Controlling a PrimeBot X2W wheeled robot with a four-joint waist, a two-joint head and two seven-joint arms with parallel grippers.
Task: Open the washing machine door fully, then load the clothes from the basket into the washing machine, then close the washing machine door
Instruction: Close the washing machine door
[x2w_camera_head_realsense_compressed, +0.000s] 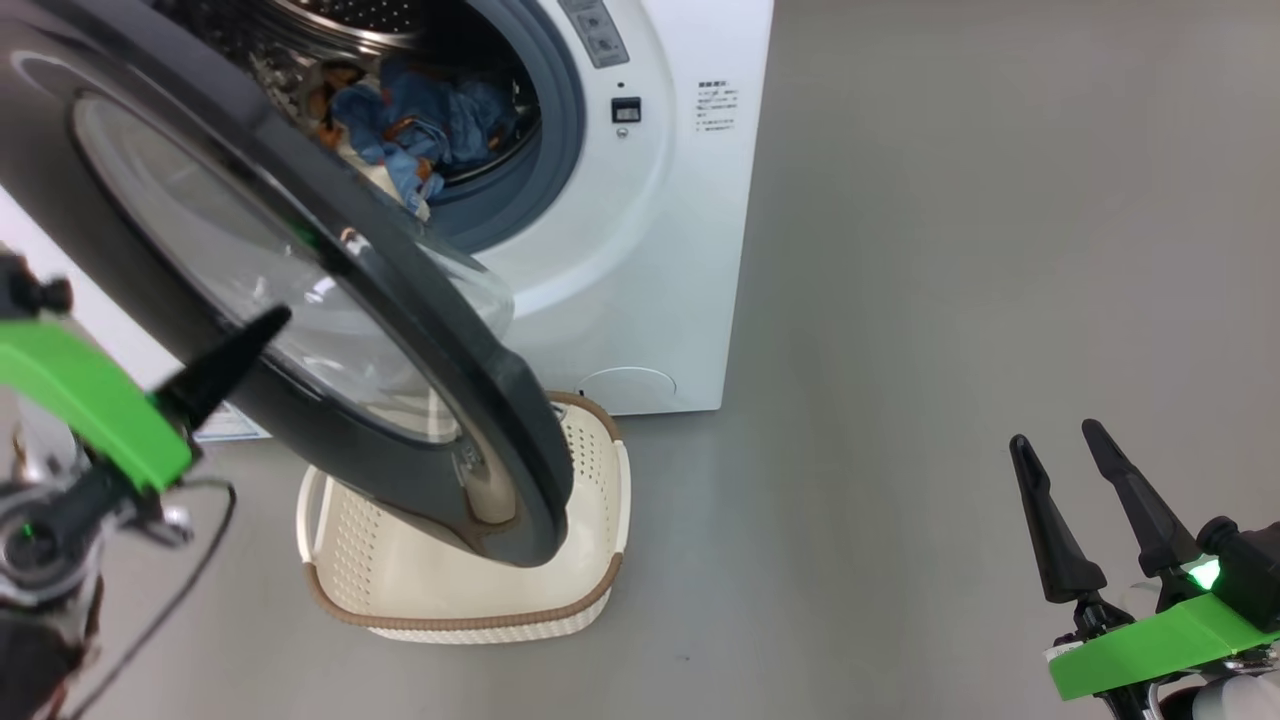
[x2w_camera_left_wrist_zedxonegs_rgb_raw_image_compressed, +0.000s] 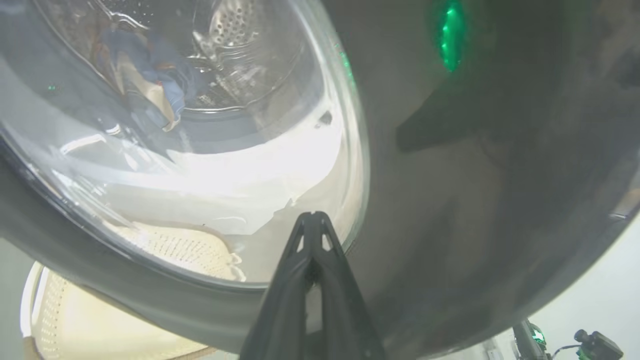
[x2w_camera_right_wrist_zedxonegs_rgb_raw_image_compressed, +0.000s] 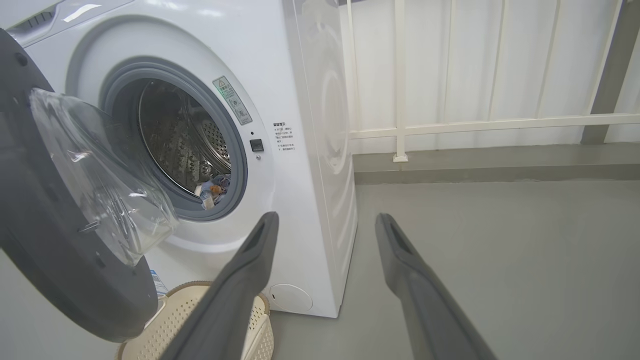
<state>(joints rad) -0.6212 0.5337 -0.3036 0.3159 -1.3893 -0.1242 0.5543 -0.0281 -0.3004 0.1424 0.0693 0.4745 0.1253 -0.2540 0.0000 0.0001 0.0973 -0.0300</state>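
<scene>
I find the clothes (x2w_camera_head_realsense_compressed: 430, 120) lying inside the washer (x2w_camera_head_realsense_compressed: 650, 250), in the lower part of the drum (x2w_camera_right_wrist_zedxonegs_rgb_raw_image_compressed: 185, 145) just behind the grey gasket. The exposed part of the basket (x2w_camera_head_realsense_compressed: 590, 470) holds no garment, though the door (x2w_camera_head_realsense_compressed: 500, 420) overhangs and hides some of it. I judge loading to be done and closing the door to be the step in hand. The door stands roughly half open, hinged on my left, with its free edge out over the basket. The left claw (x2w_camera_head_realsense_compressed: 270, 325) is closed with its fingers pressed together, gripping nothing. Its tip points at the door's outer face, where the glass window meets the black rim. In the left wrist view the tip (x2w_camera_left_wrist_zedxonegs_rgb_raw_image_compressed: 312, 217) looks to be on or just off that surface; I cannot tell which. The washer's opening lies beyond the door along the line of these fingers, so a push forward and to my right should swing the door home. The right claw (x2w_camera_head_realsense_compressed: 1055, 433) is open and empty over the floor, well apart to the right. The left arm is plainly the nearer. One risk noted: a closed tip may slide on the glossy, curved face.
</scene>
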